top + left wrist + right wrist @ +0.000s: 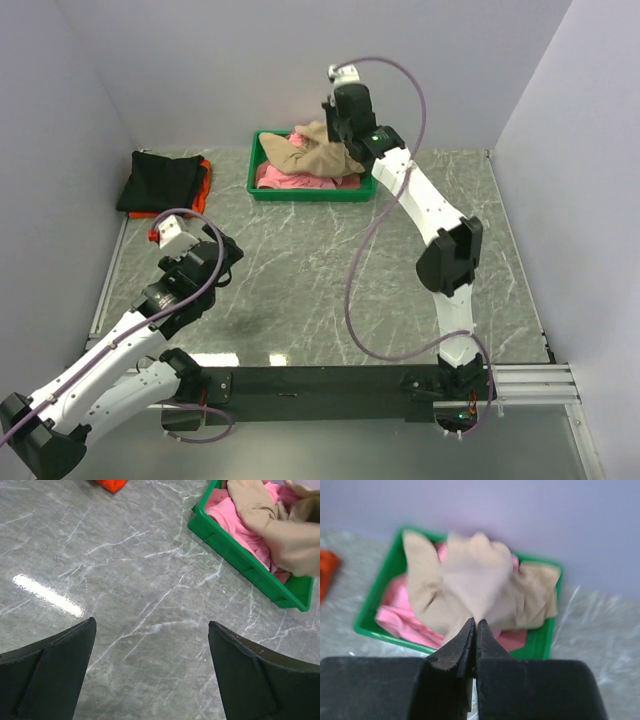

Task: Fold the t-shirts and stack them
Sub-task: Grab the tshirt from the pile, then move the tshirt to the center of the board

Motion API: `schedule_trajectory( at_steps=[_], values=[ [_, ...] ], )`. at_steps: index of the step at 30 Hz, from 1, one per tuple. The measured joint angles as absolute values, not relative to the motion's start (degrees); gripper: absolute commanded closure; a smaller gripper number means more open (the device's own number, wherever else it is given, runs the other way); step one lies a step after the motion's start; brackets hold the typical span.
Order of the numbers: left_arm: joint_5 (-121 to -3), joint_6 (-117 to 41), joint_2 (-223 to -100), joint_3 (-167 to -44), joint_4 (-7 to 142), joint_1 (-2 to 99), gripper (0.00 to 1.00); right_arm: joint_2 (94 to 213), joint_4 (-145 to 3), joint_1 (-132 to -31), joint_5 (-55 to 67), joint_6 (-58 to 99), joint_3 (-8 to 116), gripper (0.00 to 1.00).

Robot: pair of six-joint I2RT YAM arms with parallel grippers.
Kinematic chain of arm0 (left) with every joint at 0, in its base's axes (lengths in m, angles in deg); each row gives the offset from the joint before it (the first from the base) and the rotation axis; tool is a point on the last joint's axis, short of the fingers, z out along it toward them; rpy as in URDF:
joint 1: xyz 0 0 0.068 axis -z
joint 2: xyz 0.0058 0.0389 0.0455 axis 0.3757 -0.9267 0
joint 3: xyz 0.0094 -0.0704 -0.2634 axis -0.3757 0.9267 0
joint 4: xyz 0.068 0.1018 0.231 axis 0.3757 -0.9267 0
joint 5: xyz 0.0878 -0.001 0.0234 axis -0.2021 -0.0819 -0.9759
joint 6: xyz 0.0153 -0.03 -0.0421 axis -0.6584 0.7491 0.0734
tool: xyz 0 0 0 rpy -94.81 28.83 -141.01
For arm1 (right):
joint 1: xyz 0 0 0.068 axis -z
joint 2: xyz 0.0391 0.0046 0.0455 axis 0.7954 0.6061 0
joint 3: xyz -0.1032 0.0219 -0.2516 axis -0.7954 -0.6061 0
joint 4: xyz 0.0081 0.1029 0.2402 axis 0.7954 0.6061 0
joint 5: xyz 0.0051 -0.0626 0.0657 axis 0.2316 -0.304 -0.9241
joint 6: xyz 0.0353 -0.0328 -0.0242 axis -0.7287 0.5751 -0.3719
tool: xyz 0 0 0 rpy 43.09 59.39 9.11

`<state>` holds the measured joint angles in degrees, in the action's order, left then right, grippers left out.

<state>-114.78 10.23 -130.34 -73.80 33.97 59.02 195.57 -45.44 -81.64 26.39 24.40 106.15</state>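
— Grey marbled table (125, 570) is seen nearest, under the left gripper (151, 625), whose jaws are spread wide with nothing held. What is found farther back?

— A green tray (310, 194) is set near the far wall, with pink tees (400, 617) heaped in it. A tan tee (470, 580) is pinched at the closed tips of the right gripper (474, 625) and is raised partly out of the tray, its lower folds draped on the pink. At the far left a black tee (160, 180) is laid over an orange tee (205, 172).

— What could go wrong from here?

— A pink tee could be dragged out if it is caught in the tan folds. The pinch could be lost, since only an edge seems to be gripped.

— What cannot be made out?

— The tan cloth is blurred at the tips, so the depth of the grip cannot be told. The number of pink tees is hidden, and the orange tee is mostly covered.
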Motion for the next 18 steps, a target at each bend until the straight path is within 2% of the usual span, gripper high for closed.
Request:
schedule_trajectory(
  at_steps=[8,18],
  values=[
    [-114.8,11.0,-126.5,-73.8,31.9,59.0,0.01,182.8,-51.8,-94.6,40.6,35.2,110.0,1.0],
    [-114.1,13.7,-122.6,-73.8,28.4,59.0,0.01,169.5,-54.0,-105.7,42.1,39.7,110.7,1.0]
  ],
)
